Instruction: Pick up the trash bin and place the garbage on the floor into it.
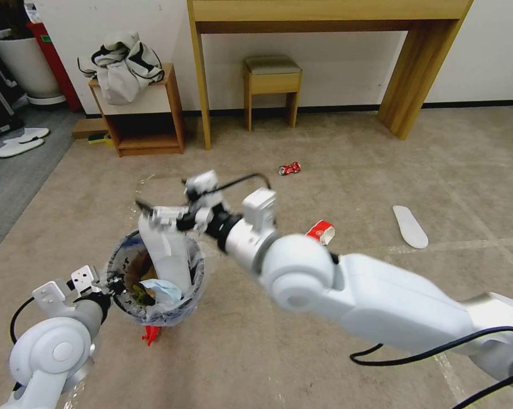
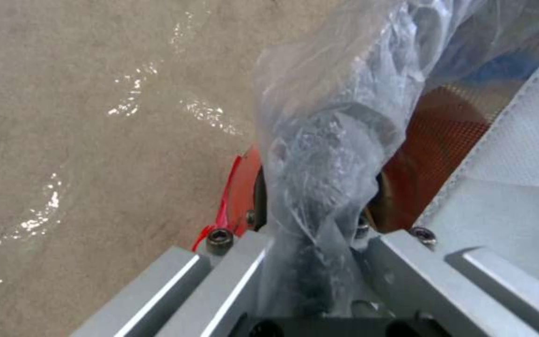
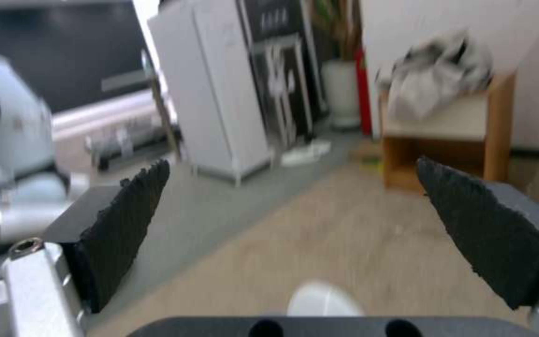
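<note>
Head view: the left gripper [image 1: 113, 282] is gripping the left rim of the small round dark grey trash bin [image 1: 154, 281], which is lined with a crinkled clear plastic bag [image 1: 195, 267] and is being held above the beige short-pile carpet floor [image 1: 336, 147]. In the left wrist view, the left gripper [image 2: 310, 243] is standing closed on the bag-covered rim of the bin [image 2: 435, 140].

A long white flat insole [image 1: 166, 250] is standing upright inside the bin, its upper end projecting above the rim. The right gripper [image 1: 162, 211] is positioned just above the insole's top end. In the right wrist view, the right gripper [image 3: 294, 224] is showing its two dark pads [image 3: 126, 220] spread wide apart with nothing between them.

Garbage is lying on the carpet beyond the bin: a crushed red can [image 1: 289, 168], a red-and-white paper cup [image 1: 321, 232] beside the right arm, and a second white insole [image 1: 409, 226] well apart to the right.
</note>
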Controlling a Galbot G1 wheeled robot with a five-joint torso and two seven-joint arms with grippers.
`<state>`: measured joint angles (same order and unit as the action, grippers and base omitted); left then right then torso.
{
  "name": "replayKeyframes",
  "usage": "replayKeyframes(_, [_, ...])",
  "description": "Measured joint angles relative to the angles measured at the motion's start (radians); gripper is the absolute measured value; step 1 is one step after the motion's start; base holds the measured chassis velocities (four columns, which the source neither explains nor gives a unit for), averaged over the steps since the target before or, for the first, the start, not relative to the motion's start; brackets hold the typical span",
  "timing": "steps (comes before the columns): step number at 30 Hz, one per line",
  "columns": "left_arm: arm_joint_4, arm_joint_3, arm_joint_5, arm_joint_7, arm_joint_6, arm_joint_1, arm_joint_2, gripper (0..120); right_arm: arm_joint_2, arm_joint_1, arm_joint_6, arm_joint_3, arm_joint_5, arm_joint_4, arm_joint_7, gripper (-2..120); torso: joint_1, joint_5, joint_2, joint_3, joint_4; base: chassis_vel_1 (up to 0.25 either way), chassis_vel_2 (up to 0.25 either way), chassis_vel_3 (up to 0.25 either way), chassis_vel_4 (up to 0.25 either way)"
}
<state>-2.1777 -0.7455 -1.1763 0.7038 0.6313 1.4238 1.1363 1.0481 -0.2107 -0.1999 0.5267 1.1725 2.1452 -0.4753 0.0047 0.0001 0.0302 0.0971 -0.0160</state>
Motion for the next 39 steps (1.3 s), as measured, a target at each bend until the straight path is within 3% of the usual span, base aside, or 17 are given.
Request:
replayKeyframes(4, [-0.005, -0.007, 0.013, -0.004, -0.001, 0.008, 0.0, 0, -0.048, -0.032, 0.078, -0.08, -0.041, 0.002, 0.042, 100, 0.0, 0.0, 0.0, 0.0, 0.0001, 0.0, 0.0, 0.0, 0.0])
replayKeyframes(7, [-0.01, -0.021, 0.042, -0.017, -0.006, 0.018, 0.0, 0, -0.113, -0.122, 0.187, -0.214, -0.145, -0.029, 0.128, 100, 0.0, 0.0001, 0.0, 0.0, 0.0, 0.0, 0.0, 0.0, 0.0])
replayKeyframes(10, [-0.011, -0.025, 0.053, -0.019, -0.01, 0.021, 0.001, 0, -0.134, -0.168, 0.229, -0.278, -0.189, -0.045, 0.156, 100, 0.0, 0.0002, 0.0, 0.0, 0.0, 0.0, 0.0, 0.0, 0.0])
replayKeyframes(12, [-0.023, -0.035, 0.089, -0.036, -0.02, 0.03, 0.007, 0, -0.161, -0.261, 0.284, -0.435, -0.259, -0.071, 0.177, 100, 0.0, 0.0001, 0.0, 0.0, 0.0001, 0.0, 0.0, 0.0, 0.0])
replayKeyframes(17, [-0.04, -0.04, 0.117, -0.054, -0.024, 0.04, 0.013, 0, -0.196, -0.418, 0.316, -0.698, -0.36, -0.089, 0.197, 100, 0.0, 0.0001, 0.0, 0.0, 0.0, 0.0, 0.0, 0.0, 0.0])
replayKeyframes(18, [-0.04, -0.04, 0.117, -0.054, -0.024, 0.04, 0.013, 0, -0.196, -0.418, 0.316, -0.698, -0.36, -0.089, 0.197, 100, 0.0, 0.0001, 0.0, 0.0, 0.0, 0.0, 0.0, 0.0, 0.0])
replayKeyframes(21, [-0.052, -0.047, 0.148, -0.087, -0.027, 0.052, 0.023, 0, -0.209, -0.635, 0.333, -0.919, -0.464, -0.084, 0.208, 100, 0.0, 0.0003, 0.0, 0.0, -0.0003, 0.0, 0.0, 0.0, 0.0])
replayKeyframes(26, [-0.076, -0.073, 0.174, -0.111, -0.026, 0.074, 0.03, 0, -0.18, -0.821, 0.357, -1.076, -0.575, -0.052, 0.209, 100, 0.0, -0.0002, 0.0, 0.0, -0.0001, 0.0, 0.0, 0.0, 0.0])
replayKeyframes(39, [-0.146, -0.142, 0.195, -0.151, -0.033, 0.128, 0.046, 0, -0.087, -1.061, 0.41, -1.129, -0.7, -0.037, 0.21, 99, 0.0, -0.0001, 0.0, 0.0, 0.0, 0.0, 0.0, 0.0, 0.0])
